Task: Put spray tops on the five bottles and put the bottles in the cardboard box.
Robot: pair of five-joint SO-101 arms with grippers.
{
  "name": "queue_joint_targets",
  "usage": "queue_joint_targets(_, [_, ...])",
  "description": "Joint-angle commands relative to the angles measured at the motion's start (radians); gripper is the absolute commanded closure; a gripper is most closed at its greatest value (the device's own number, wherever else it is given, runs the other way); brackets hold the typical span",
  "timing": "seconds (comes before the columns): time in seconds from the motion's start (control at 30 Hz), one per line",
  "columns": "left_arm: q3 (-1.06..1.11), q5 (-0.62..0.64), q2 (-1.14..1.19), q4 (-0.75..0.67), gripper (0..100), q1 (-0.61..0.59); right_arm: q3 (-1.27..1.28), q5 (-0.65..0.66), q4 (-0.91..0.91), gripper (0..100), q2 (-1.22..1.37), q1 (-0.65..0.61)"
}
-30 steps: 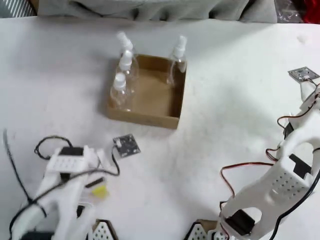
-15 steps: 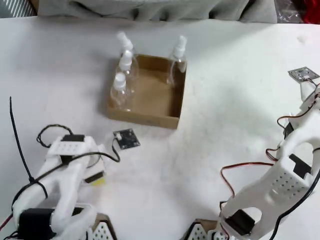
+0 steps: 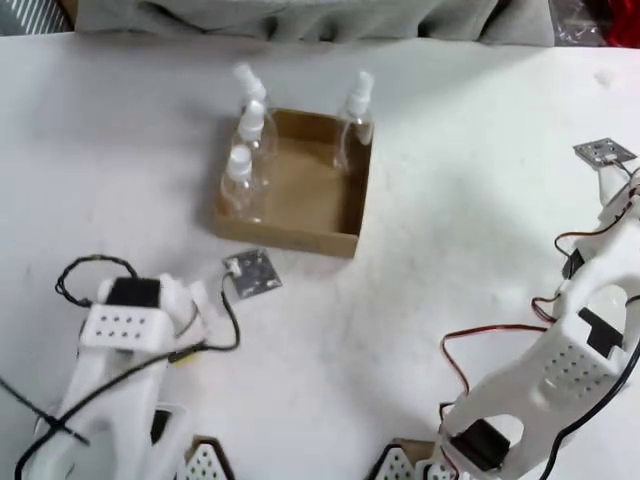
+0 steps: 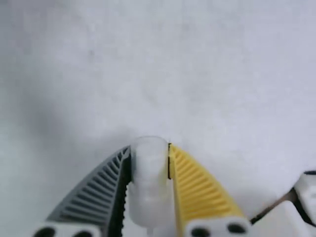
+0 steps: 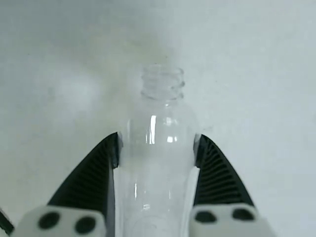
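The cardboard box (image 3: 300, 232) sits mid-table with several capped clear bottles in it: a row (image 3: 240, 182) along its left wall and one (image 3: 355, 118) at the far right corner. In the left wrist view my left gripper (image 4: 149, 148) is shut on a white spray top (image 4: 147, 177), held over bare white table. The left arm (image 3: 125, 325) is at the near left. My right gripper (image 5: 157, 139) is shut on a clear bottle (image 5: 157, 148) whose threaded neck (image 5: 163, 81) has no top. The right arm (image 3: 555, 375) is at the near right.
A white table (image 3: 450, 120) surrounds the box with open room on all sides. Black and red cables (image 3: 95, 270) trail from both arms. Grey cloth (image 3: 310, 20) lines the far edge. Small square boards (image 3: 250, 273) stick out from the arms.
The left arm has swung and shifted toward the box with the spray top in its gripper; its loose cable has moved with it. The right arm and the box have stayed still.
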Motion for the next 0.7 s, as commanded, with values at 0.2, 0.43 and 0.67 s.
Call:
queue_joint_targets(0.2, [-0.058,0.454,-0.12,-0.196,98,0.163,-0.04,-0.072,0.122,98.2,-0.176,-0.044])
queue_joint_targets(0.43, [-0.061,0.879,-0.12,-0.433,98,0.168,0.009,-0.149,0.143,98.2,-0.237,-0.054])
queue_joint_targets(0.67, [-0.195,1.097,-0.12,-0.4,98,0.16,0.288,-0.169,0.039,98.2,-0.455,-0.134])
